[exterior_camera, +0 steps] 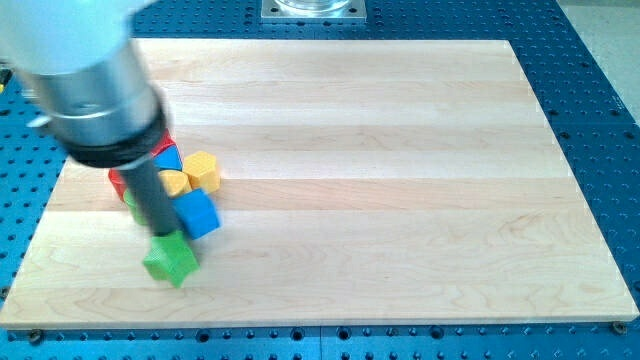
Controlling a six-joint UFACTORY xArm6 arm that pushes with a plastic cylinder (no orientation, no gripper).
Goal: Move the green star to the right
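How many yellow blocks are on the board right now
2. One yellow block sits at the cluster's right edge; a second yellow one lies to its left, against the rod. The arm covers part of the cluster, so more may be hidden.

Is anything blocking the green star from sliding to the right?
Nothing visible does. The board lies bare to the right of the green star. My tip touches its top edge; the blue cube sits above it, off that path.

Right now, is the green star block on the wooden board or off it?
On: green star block lies flat on the wooden board, inside its bottom edge, my tip touching it.
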